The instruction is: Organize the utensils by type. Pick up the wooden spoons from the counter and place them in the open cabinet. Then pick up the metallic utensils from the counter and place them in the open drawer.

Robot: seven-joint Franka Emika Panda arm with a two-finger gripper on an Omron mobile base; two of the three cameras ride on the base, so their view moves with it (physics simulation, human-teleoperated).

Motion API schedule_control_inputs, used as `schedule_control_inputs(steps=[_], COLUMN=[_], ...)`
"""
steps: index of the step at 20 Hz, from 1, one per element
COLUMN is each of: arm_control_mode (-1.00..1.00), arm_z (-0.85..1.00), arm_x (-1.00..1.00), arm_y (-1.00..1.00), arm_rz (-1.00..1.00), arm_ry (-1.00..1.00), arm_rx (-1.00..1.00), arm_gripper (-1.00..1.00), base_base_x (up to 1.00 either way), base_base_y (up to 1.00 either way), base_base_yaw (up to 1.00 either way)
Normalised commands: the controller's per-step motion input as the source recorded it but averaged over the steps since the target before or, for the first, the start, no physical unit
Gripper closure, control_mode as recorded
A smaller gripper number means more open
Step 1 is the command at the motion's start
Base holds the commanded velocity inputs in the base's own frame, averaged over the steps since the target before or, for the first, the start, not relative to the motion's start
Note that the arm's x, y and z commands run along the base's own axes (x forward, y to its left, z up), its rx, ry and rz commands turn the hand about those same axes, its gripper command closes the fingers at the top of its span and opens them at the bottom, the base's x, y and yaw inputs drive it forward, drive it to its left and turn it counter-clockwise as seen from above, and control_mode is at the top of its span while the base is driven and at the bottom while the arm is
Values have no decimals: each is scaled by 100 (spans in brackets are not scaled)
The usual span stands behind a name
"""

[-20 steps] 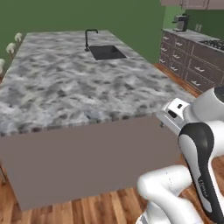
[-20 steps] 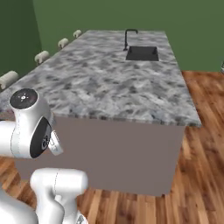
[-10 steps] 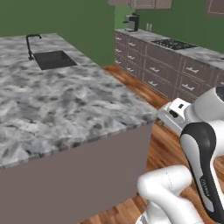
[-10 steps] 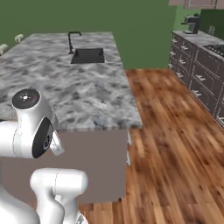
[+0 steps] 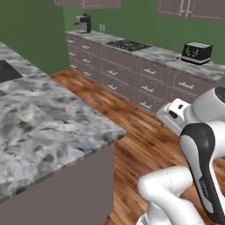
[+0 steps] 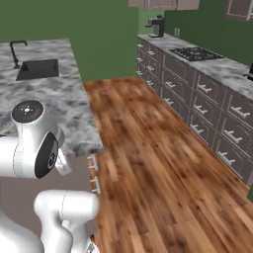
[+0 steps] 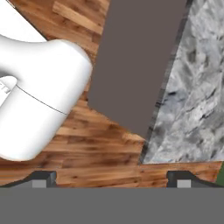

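- Left base view: we see an island tabletop with bare marble, a wood floor, and beyond it a far tabletop over drawers with a toaster and coffee maker. No spoons or metal utensils can be made out, so we judge nothing is sorted yet.
- Right base view: a sink sits in the island; the far drawers all look shut, well away from our hand.
- Hand view: our hand hangs with fingers spread wide and nothing between them, above the floor just beside the island's corner.
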Motion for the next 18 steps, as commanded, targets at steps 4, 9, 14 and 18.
schedule_control_inputs(steps=[4, 9, 14, 18], arm_control_mode=[100, 100, 100, 100], arm_z=[0, 0, 0, 0], arm_x=[0, 0, 0, 0], arm_y=[0, 0, 0, 0], arm_rz=[0, 0, 0, 0], arm_ry=[0, 0, 0, 0], arm_rx=[0, 0, 0, 0], arm_gripper=[-100, -100, -100, -100], base_base_x=[44, 73, 100, 100], base_base_y=[-82, -76, -70, -54], base_base_yaw=[-34, -17, 4, 29])
